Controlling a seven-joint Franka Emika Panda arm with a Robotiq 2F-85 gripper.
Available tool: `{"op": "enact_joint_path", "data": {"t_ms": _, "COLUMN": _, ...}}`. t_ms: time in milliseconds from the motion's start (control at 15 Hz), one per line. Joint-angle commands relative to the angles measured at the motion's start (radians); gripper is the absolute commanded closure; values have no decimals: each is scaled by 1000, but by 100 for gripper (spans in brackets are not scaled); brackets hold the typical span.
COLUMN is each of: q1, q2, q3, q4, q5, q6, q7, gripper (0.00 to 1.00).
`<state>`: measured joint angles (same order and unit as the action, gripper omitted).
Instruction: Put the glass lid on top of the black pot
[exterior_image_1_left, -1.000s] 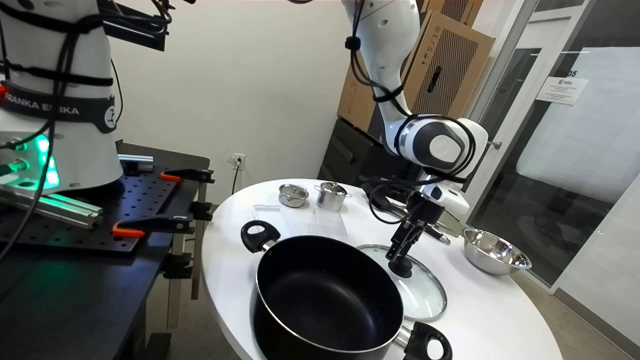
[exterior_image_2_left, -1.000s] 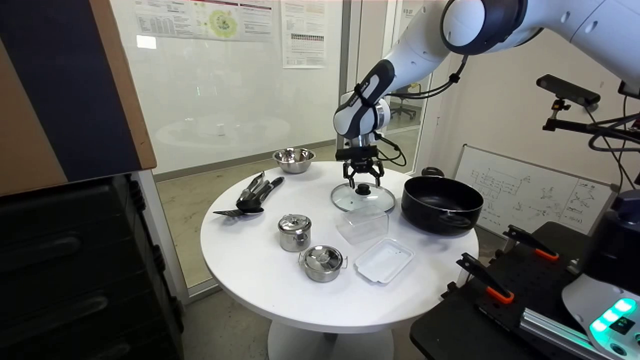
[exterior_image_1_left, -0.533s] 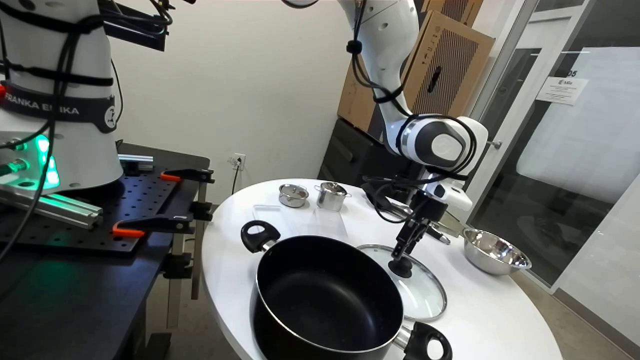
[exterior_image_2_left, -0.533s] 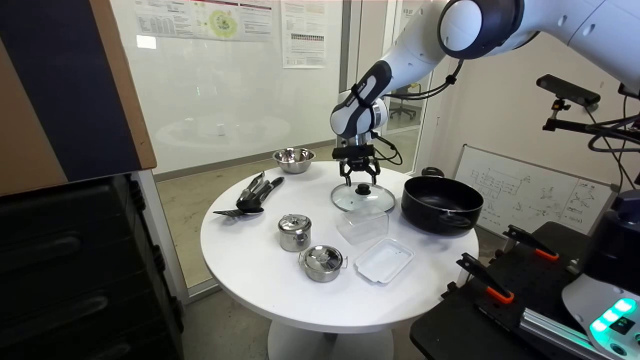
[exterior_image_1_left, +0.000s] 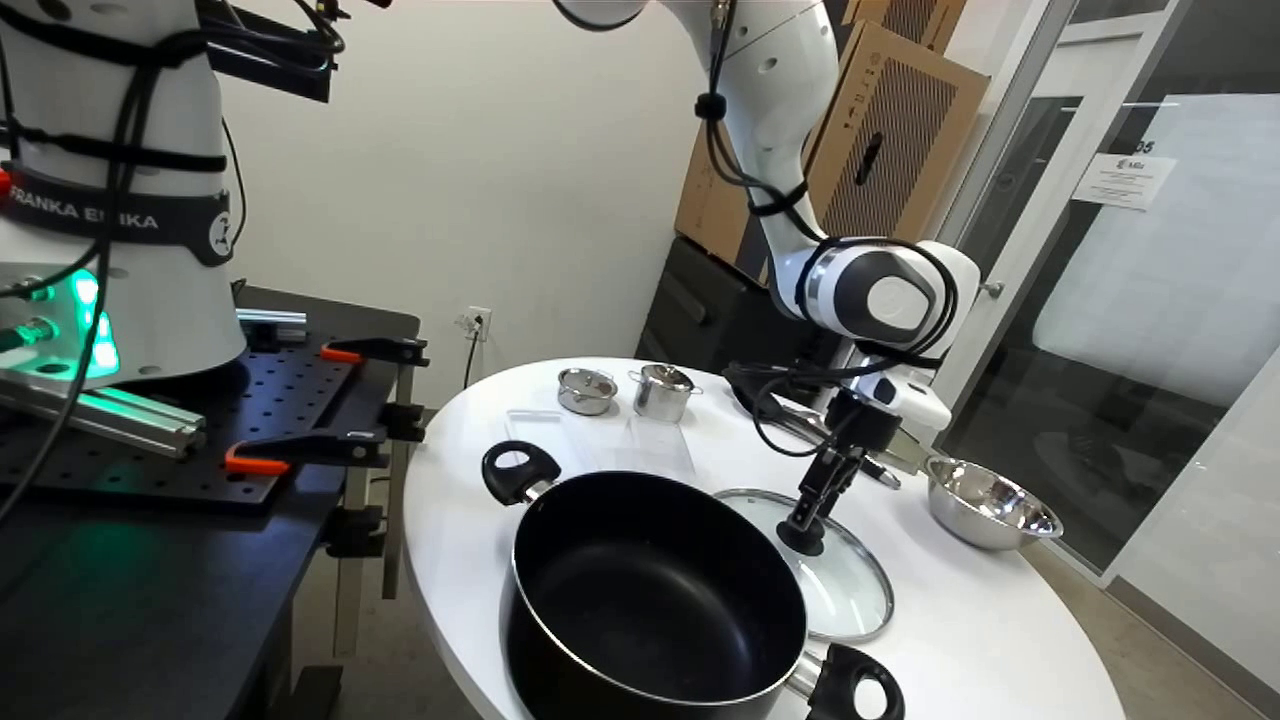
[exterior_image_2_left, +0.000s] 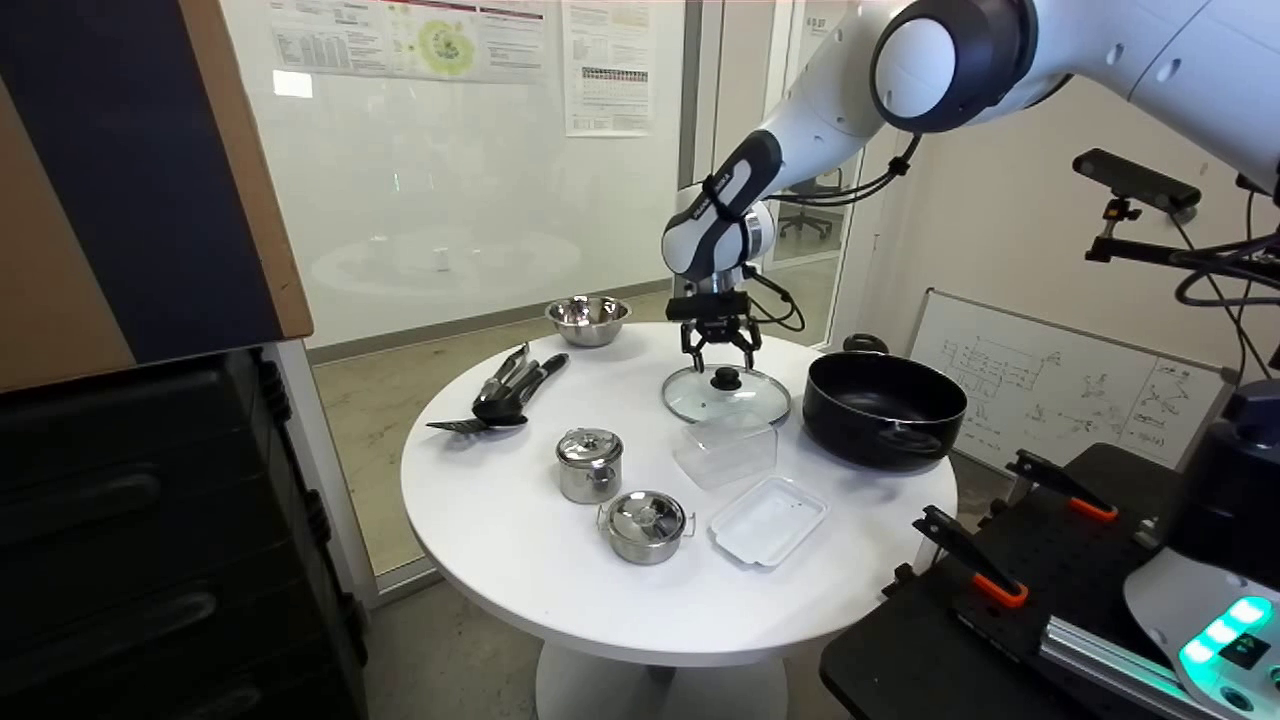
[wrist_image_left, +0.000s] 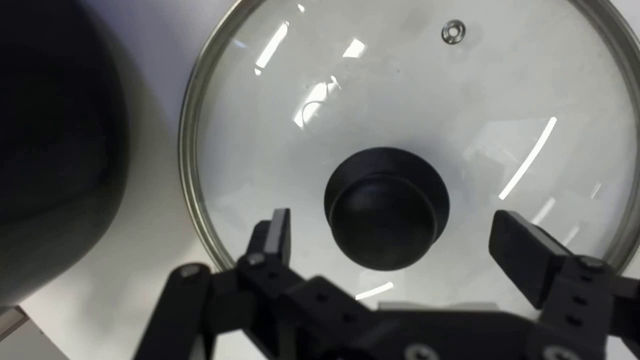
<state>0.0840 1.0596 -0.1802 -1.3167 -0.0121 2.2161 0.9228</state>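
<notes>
While the big round black pot (exterior_image_2_left: 860, 440) stands uncovered on the white desk (exterior_image_2_left: 520, 560), the round glass lid (wrist_image_left: 400, 120) lies beside it under the black gripper (exterior_image_2_left: 723, 366), spread wide, so grabbing, lifting and covering seem left.

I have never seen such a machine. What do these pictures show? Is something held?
This is a robot arm with a two-fingered gripper. The wide pictures come from two outside cameras; the close one, from its wrist, shows the glass lid. That lid lies on the round table with a black pot, a steel bowl, two small steel pots, utensils, a clear container and a shallow tray. Nothing is held: the fingers stand apart, the lid's knob between them in the wrist view.
</notes>
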Motion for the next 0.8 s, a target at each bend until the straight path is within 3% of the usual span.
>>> {"op": "enact_joint_path", "data": {"t_ms": 0, "q1": 9, "q2": 49, "q3": -16, "q4": 67, "q5": -13, "q6": -20, "q7": 20, "gripper": 0}}
{"op": "enact_joint_path", "data": {"t_ms": 200, "q1": 7, "q2": 66, "q3": -19, "q4": 87, "q5": -11, "q6": -25, "q7": 23, "gripper": 3}}
{"op": "enact_joint_path", "data": {"t_ms": 267, "q1": 6, "q2": 70, "q3": -19, "q4": 92, "q5": -10, "q6": -26, "q7": 24, "gripper": 23}}
{"op": "enact_joint_path", "data": {"t_ms": 400, "q1": 4, "q2": 78, "q3": -20, "q4": 99, "q5": -8, "q6": -28, "q7": 25, "gripper": 31}}
{"op": "enact_joint_path", "data": {"t_ms": 667, "q1": 0, "q2": 77, "q3": -19, "q4": 107, "q5": -2, "q6": -37, "q7": 33, "gripper": 62}}
{"op": "enact_joint_path", "data": {"t_ms": 733, "q1": -1, "q2": 76, "q3": -18, "q4": 110, "q5": -2, "q6": -41, "q7": 34, "gripper": 66}}
